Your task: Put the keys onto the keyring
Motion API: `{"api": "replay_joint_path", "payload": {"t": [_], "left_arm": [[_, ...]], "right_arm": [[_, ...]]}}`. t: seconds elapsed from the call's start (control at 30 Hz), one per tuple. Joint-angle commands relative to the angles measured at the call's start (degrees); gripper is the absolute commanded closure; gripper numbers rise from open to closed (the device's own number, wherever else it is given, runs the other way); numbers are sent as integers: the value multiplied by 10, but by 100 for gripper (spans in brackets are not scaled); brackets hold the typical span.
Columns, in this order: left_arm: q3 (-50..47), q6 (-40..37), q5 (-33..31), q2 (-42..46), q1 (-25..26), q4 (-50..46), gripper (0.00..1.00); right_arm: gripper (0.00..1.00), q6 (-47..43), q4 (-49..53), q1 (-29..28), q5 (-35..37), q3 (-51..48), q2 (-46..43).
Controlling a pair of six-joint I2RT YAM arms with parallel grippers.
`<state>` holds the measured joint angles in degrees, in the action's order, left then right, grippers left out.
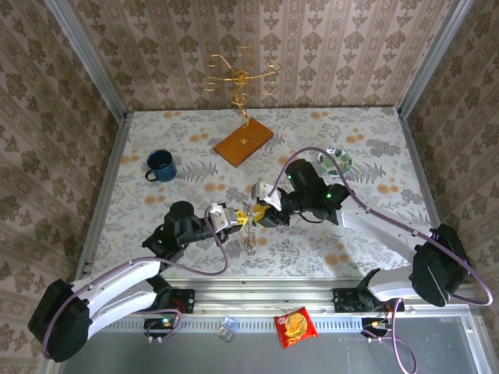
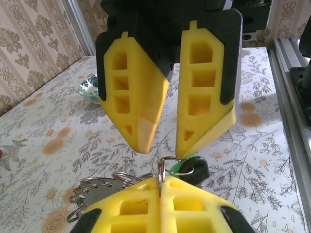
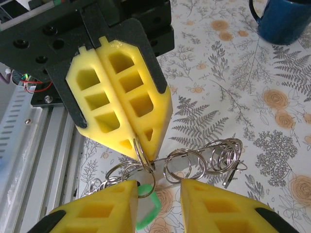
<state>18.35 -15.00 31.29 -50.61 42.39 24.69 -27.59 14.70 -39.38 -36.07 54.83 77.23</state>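
My left gripper (image 1: 236, 218) (image 2: 160, 180) is shut on a small silvery split ring (image 2: 162, 165) (image 3: 144, 158), pinched edge-on between its yellow fingertips. From that ring hang the keys: a green head (image 2: 181, 167) (image 3: 148, 213) and a dark head (image 2: 200, 170). My right gripper (image 1: 262, 212) (image 3: 159, 185) stands open facing the left one, its tips just over the ring and the green head in its gap by one finger. A cluster of further silvery rings (image 3: 214, 155) (image 2: 97, 187) trails from the same spot. The large keyring hoop is not to be made out.
A blue mug (image 1: 161, 164) (image 3: 286, 19) stands at the left. The gold wire stand on its wooden base (image 1: 243, 140) is at the back. A green-patterned bowl (image 1: 335, 161) (image 2: 89, 87) sits behind the right arm. A snack packet (image 1: 296, 326) lies by the front rail.
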Motion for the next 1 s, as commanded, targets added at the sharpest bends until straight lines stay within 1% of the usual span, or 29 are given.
{"api": "replay_joint_path", "payload": {"t": [0.0,0.13,0.3,0.47,0.77,0.9,0.97], "left_arm": [[-2,10,4,7,2,36,100],[-3,31,-2,-3,2,48,100],[-7,69,-12,-14,3,73,100],[-13,85,-21,-17,4,91,100],[-15,88,-23,-22,6,99,100],[-18,88,-20,-23,6,103,100],[-20,86,-19,-22,7,106,100]], "right_arm": [[69,18,-18,-1,-7,-12,-15],[68,20,-40,-1,29,-31,-50],[66,19,-36,-5,56,-45,-73],[65,40,-31,-10,43,-50,-64],[65,52,-44,-23,66,-41,-22],[67,46,-46,-23,76,-39,-18],[69,44,-46,-23,77,-39,-17]]}}
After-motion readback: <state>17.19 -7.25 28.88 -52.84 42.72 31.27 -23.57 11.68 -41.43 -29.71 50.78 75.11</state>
